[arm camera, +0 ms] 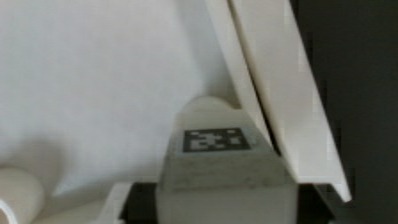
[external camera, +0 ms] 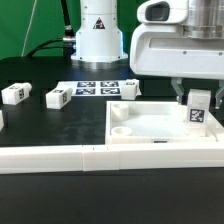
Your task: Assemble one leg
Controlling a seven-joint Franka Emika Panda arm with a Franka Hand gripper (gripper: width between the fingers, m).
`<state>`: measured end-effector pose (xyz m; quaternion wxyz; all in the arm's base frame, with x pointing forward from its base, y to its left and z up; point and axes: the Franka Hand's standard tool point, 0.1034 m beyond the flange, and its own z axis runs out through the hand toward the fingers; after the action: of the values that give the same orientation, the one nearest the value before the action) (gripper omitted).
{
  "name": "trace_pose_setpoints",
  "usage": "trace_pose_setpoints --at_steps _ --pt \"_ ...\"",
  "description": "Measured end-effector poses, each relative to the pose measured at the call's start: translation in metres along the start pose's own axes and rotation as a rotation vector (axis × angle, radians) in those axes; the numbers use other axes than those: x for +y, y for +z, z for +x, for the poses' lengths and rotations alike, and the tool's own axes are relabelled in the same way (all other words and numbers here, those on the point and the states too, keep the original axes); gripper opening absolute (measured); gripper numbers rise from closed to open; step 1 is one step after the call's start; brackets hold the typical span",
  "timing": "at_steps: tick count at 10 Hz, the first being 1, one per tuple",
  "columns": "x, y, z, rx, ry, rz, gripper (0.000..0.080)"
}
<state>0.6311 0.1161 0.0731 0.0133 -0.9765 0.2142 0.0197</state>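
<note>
My gripper (external camera: 198,100) is shut on a white leg (external camera: 198,110) with a black-and-white tag and holds it upright over the right front corner of the large flat white panel (external camera: 160,135). In the wrist view the leg (arm camera: 221,150) sits between my dark fingers (arm camera: 125,200), its tagged face toward the camera, over the panel (arm camera: 107,80) beside its right edge. Two more legs (external camera: 57,98) (external camera: 14,93) lie on the black table on the exterior view's left. Two round sockets (external camera: 119,130) show at the panel's left side.
The marker board (external camera: 105,88) lies flat behind the panel. A long white rail (external camera: 100,157) runs along the table's front edge. The arm's white base (external camera: 97,35) stands at the back. A piece of another white part shows at the far left edge (external camera: 2,118).
</note>
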Motion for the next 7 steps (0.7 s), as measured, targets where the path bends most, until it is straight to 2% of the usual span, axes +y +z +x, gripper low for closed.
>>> trace_pose_setpoints --at_steps 1,3,4,5,6,7 --pt "0.0038 -0.0008 0.0019 0.005 0.132 -0.012 0.0294" --pt "0.0126 -0.0016 0.0065 0.016 0.231 -0.032 0.0294" --pt "0.0134 -0.0014 0.007 0.017 0.232 -0.033 0.0298" --pt "0.0131 -0.0009 0.0068 0.016 0.231 -0.032 0.0478" --pt "0.0131 -0.0008 0.0067 0.016 0.231 -0.032 0.0478" --pt "0.0131 -0.0007 0.0067 0.016 0.231 -0.033 0.059"
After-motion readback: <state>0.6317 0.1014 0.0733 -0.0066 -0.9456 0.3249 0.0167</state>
